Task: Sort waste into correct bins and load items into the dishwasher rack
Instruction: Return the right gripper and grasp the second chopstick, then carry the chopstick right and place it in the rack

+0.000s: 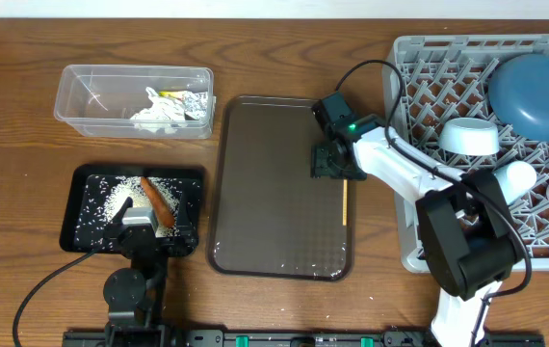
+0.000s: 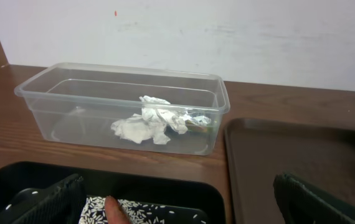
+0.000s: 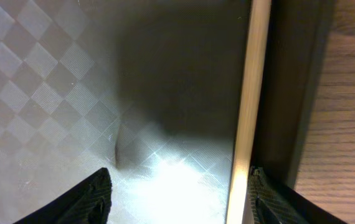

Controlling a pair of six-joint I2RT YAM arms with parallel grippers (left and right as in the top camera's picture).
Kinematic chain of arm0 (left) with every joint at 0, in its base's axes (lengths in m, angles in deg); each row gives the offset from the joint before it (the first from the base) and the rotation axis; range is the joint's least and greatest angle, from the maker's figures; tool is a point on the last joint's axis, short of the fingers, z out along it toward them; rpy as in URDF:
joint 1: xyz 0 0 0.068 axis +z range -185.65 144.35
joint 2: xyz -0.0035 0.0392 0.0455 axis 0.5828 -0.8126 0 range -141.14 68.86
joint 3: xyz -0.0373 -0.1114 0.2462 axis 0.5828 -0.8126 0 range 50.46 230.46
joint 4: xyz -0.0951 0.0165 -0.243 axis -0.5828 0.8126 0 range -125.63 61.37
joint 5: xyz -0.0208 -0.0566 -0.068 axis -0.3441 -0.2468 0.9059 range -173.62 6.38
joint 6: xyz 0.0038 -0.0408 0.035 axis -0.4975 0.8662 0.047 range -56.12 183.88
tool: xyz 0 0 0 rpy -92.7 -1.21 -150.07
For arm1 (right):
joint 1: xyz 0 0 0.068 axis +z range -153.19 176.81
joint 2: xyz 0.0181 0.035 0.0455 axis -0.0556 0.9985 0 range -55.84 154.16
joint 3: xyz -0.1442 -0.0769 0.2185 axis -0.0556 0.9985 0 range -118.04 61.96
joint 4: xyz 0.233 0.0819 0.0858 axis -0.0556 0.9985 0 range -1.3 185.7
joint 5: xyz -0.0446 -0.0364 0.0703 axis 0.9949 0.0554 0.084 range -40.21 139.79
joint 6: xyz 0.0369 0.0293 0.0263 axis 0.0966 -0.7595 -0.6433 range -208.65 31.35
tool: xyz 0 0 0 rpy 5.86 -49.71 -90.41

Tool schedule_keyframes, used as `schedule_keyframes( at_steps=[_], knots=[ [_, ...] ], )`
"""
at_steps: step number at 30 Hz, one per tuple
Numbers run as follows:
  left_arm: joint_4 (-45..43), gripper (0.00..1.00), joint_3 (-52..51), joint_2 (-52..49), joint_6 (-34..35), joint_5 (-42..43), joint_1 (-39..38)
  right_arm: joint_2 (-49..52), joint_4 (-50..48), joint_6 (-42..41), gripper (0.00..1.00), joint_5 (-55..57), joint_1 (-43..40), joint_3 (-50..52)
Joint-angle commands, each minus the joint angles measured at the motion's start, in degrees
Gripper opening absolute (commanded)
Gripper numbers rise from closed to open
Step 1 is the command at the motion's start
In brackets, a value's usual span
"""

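A thin wooden chopstick (image 1: 345, 202) is seen lying along the right edge of the dark brown rectangular serving tray (image 1: 265, 183), straddled by the right gripper (image 3: 180, 199) (jaws apart). The left gripper (image 2: 177, 208) is spread wide.

Overhead looks straight down; left wrist eyes the tub (image 2: 71, 118) low, right wrist the brown tray (image 3: 53, 74) closely.

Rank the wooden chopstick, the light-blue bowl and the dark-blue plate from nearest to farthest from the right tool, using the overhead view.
1. Wooden chopstick: at the right edge of the brown tray, beside the right tool.
2. Light-blue bowl: in the rack, left part.
3. Dark-blue plate: in the rack, back right part.
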Motion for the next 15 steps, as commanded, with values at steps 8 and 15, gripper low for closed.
schedule_keyframes(
  at_steps=[8,15],
  knots=[
    [1.0,0.98,-1.5,0.4,0.0,-0.7,0.3,3.0,-0.4,0.5,0.13,0.2,1.3,0.0],
    [1.0,0.98,-1.5,0.4,0.1,-0.7,0.3,0.4,3.3,1.1,0.01,-2.2,0.2,-5.6]
  ],
)
